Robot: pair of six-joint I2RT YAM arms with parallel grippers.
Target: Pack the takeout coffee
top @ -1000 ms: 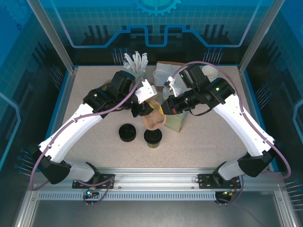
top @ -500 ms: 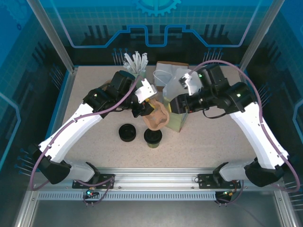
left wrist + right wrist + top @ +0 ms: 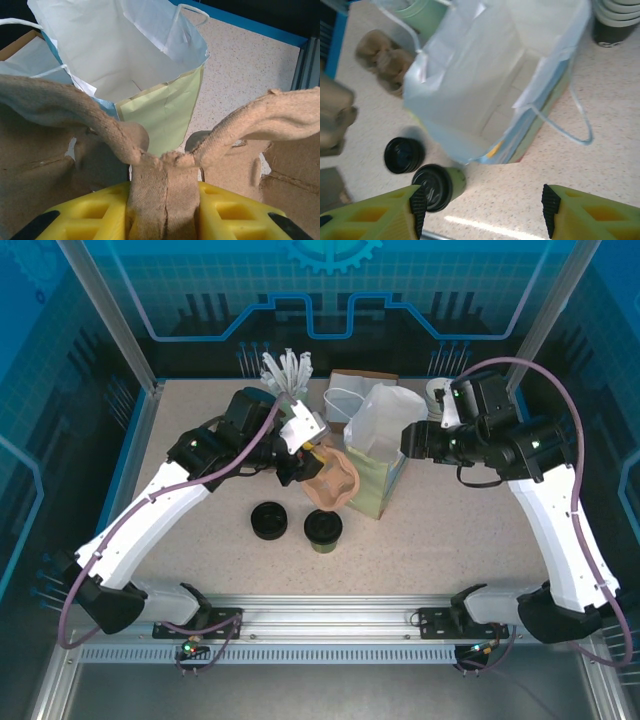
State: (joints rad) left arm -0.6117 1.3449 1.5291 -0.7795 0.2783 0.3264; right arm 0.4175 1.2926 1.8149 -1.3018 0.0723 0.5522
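Left gripper (image 3: 165,200) pinching central rib of brown pulp cup carrier (image 3: 60,100), held just beside paper bag (image 3: 160,120), whose mouth gapes open. Right gripper (image 3: 482,210) spread, empty, hovering above and right of bag. Takeout coffee (image 3: 322,530) upright on tabletop (image 3: 450,540) near bag, beside stack of loose lids (image 3: 268,520), not in carrier. Risk: carrier seemingly wider than bag mouth; pushed in, could snag rim and topple bag onto cup. Narrow pinch may let carrier twist.

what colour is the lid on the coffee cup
Black, above olive-green sides; the takeout coffee shows best in the right wrist view.
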